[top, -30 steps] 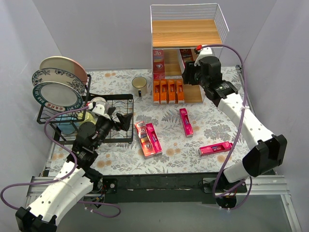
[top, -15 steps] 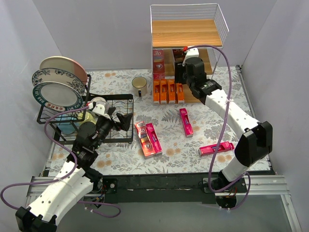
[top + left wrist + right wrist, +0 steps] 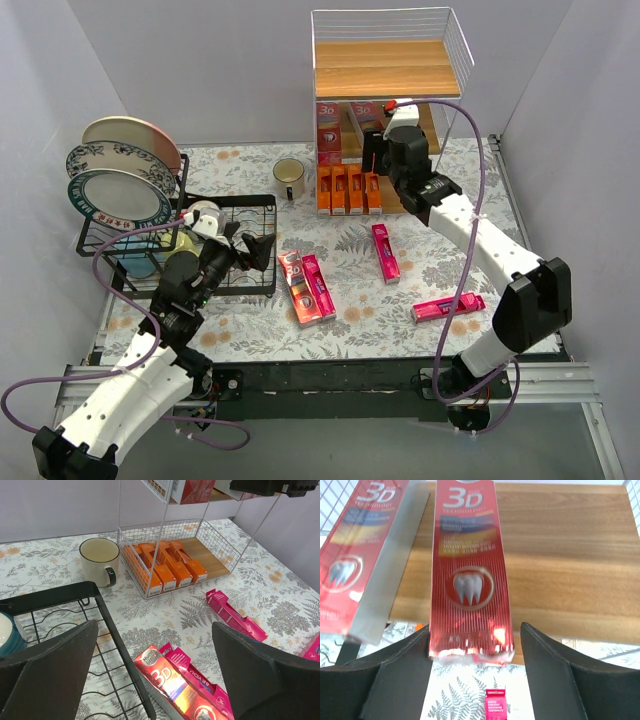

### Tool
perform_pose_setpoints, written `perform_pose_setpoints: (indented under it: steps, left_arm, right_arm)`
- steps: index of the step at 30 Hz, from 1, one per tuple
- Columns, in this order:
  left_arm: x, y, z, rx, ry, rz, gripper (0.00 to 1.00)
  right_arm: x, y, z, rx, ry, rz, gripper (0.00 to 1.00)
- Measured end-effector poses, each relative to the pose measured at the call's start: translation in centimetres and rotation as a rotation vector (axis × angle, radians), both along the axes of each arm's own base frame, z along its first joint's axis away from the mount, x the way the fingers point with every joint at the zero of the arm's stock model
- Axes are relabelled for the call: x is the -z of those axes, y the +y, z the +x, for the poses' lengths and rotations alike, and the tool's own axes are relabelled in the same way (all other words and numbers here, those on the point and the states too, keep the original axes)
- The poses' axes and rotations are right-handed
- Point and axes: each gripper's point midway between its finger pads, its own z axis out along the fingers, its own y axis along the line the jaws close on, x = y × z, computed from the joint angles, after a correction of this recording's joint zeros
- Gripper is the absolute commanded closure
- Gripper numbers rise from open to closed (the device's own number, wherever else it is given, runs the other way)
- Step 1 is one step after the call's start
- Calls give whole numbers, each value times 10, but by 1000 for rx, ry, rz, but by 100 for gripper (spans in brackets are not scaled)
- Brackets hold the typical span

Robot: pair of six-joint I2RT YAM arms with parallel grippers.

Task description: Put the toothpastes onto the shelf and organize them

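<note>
Between the right gripper (image 3: 474,628) fingers (image 3: 395,680) lies a red carton (image 3: 467,580), flat on the wooden board of the shelf (image 3: 560,570), its near end poking just past the board's front edge. Fingers flank that end closely. A thin sliver shows on the right side; whether they actually pinch it cannot be told. Print: white "3D", a tooth in a ring; the smaller lines are blurred.

Left of those fingers, a second red "3D" carton (image 3: 365,565) lies at a slant. Bare board to the right, with open room. Below the fingers, on the table, sits a pink carton (image 3: 496,705).

Left gripper (image 3: 155,645): fingers (image 3: 50,670) spread wide, empty, touching nothing. Under its left finger is the black dish rack (image 3: 105,625). Just ahead between the fingers lie a red "3D" carton (image 3: 170,680) and a pink one (image 3: 197,677), side by side. Farther ahead stand a mug (image 3: 99,560) and orange cartons (image 3: 165,567) in the shelf's bottom tier.
</note>
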Motion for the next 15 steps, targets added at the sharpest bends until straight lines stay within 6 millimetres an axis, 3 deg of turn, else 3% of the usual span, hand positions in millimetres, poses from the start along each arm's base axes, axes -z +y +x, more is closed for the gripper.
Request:
perform_pose_setpoints:
  steps: [6, 15]
  left_arm:
    - [0, 0, 0, 0, 1, 0, 2]
    - [2, 0, 1, 0, 5, 3, 2]
  right_arm:
    - [-2, -5, -14, -15, -34, 23, 48]
    - [-6, 0, -18, 14, -107, 35, 55]
